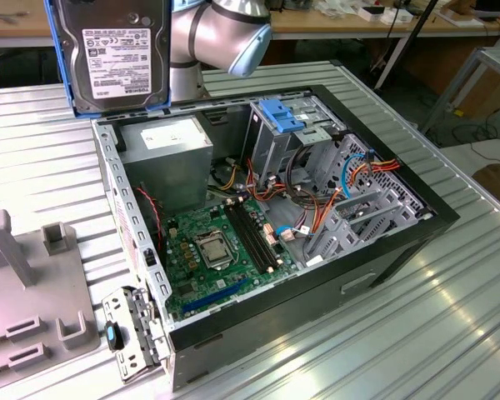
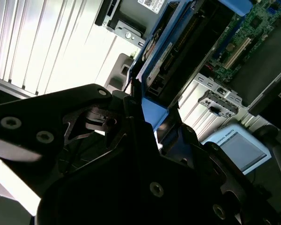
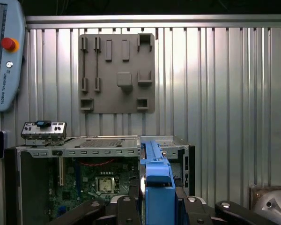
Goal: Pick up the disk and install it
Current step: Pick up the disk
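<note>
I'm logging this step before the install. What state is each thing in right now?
disk: held in the air, upright, in its blue carrier, above the case's edge, not installed.
gripper: shut on the disk's carrier.
computer case: lying on its side, open on top.
holder plate: lying flat beside the case.

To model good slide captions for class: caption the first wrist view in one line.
Claw clamped on the blue-framed hard drive, seen edge-on, with the open computer case and its motherboard beyond.
</note>
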`<action>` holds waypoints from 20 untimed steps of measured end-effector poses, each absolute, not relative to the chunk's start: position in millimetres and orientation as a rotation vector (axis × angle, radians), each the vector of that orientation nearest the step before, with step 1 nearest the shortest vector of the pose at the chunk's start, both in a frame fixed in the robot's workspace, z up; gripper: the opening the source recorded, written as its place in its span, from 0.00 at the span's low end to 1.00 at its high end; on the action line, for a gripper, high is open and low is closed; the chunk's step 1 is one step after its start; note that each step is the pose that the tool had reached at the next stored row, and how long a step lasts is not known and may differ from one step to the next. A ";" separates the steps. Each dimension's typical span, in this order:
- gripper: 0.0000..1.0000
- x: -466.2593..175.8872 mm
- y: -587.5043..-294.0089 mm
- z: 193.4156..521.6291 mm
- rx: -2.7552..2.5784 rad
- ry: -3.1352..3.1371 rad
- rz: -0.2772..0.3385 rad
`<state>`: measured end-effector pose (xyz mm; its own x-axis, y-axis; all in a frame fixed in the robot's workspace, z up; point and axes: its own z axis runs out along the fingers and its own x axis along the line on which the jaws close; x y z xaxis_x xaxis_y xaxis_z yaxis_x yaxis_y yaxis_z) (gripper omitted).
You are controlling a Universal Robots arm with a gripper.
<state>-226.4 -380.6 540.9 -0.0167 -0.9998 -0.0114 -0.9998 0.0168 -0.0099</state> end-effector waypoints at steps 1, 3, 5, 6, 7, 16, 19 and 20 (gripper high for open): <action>0.37 -224.4 -380.6 540.7 -2.192 2.229 0.001; 0.37 -219.6 -380.6 540.5 -2.192 2.229 0.001; 0.37 -214.4 -380.6 540.1 -2.192 2.229 0.001; 0.37 -212.1 -380.7 540.0 -2.192 2.229 0.001; 0.37 -209.6 -380.6 539.8 -2.192 2.229 0.001; 0.37 -181.7 -380.7 538.2 -2.187 2.235 0.001; 0.37 -175.5 -380.6 538.0 -2.184 2.237 0.001; 0.37 -173.8 -380.7 538.0 -2.184 2.238 0.001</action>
<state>-173.8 -380.7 538.0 -0.0241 -0.9997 -0.0108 -0.9997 0.0242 -0.0099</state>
